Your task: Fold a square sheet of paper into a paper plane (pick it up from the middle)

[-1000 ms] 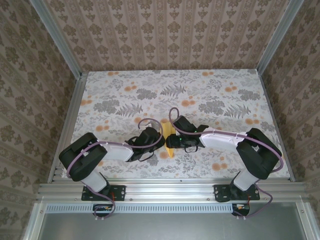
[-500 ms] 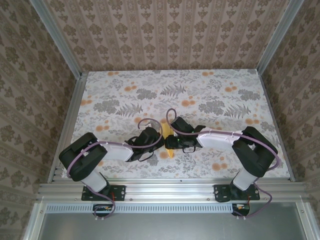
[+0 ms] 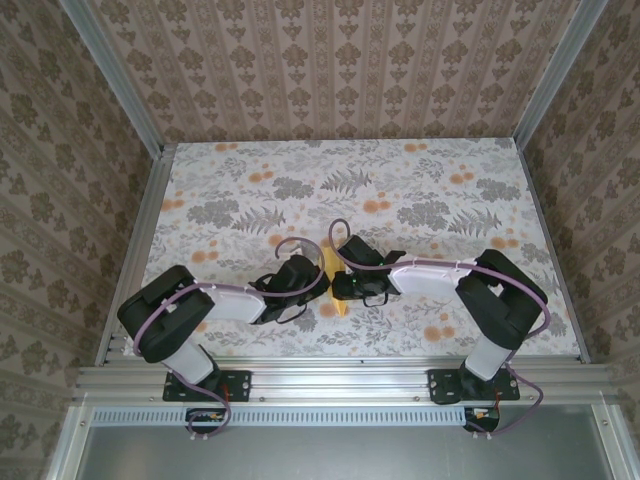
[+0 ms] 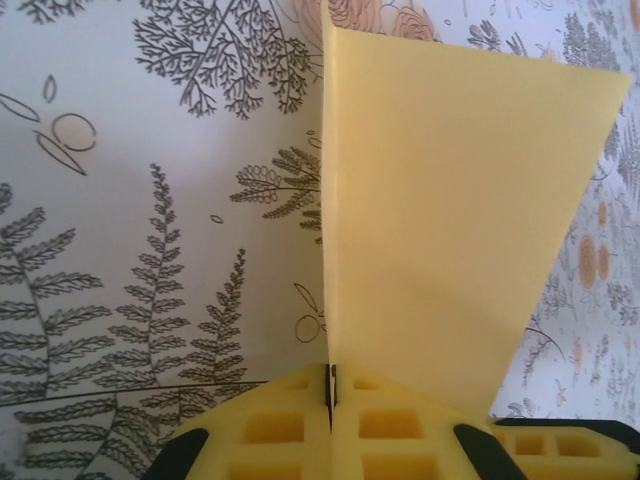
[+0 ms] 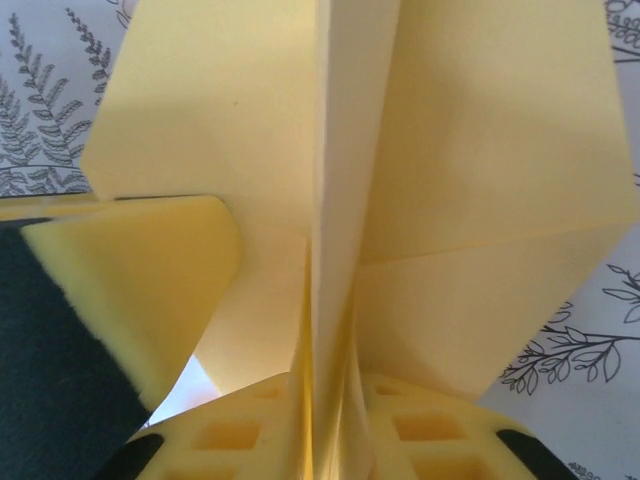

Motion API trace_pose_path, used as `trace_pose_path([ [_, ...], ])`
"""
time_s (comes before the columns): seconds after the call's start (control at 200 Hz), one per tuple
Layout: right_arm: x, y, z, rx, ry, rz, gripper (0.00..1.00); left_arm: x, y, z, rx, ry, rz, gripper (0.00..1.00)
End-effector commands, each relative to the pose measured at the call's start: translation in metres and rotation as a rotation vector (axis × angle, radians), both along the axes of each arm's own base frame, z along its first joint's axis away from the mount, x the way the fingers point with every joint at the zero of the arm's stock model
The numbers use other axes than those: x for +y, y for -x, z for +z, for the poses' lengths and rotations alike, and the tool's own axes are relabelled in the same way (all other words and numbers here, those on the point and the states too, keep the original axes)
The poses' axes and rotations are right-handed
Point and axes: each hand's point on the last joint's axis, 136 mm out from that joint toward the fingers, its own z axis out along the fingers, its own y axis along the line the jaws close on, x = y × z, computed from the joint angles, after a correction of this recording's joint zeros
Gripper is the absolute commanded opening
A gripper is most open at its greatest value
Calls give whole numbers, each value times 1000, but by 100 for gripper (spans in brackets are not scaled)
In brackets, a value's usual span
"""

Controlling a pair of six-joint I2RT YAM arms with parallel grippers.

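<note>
1. the paper plane (image 4: 440, 220) stood on edge over the bench (image 3: 420, 180), toward its near side.
2. left pincer (image 4: 330, 395) was clamped on it; right pincer (image 5: 330, 425) straddled its ridge, grip unclear.
3. probably light, limp and easily creased; best held at the layered spine.

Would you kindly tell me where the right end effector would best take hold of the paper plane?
Probably the central folded ridge of the paper plane, approached end-on along the crease so the jaws close across it. It stands upright and layered, while the wings splay sideways as floppy flaps. Stay clear of the left end effector pinching one edge.
</note>
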Motion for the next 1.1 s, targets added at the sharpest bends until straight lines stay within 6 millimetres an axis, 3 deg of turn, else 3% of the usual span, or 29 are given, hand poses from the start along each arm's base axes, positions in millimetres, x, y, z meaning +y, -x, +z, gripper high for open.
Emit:
trace_pose_path([
  [0.0, -3, -4, -1, -13, 51, -12, 16, -4, 0, 17, -42, 44, -20, 12],
  [0.26, -5, -6, 0, -17, 87, -10, 14, 19, -4, 28, -60, 34, 25, 28],
  [0.55, -5, -12, -7, -27, 192, -20, 23, 90, 3, 30, -29, -121, 179, 50],
  [0.855, -1, -17, -11, -48, 278, -16, 23, 152, 26, 30, 1, -216, 296, 55],
  [0.99, -1, -19, -12, -51, 296, -17, 14, 169, 34, 29, 6, -225, 319, 55],
  [1.095, -2, -25, 0, -90, 302, -16, 8, 179, 38, 29, 13, -234, 325, 56],
])
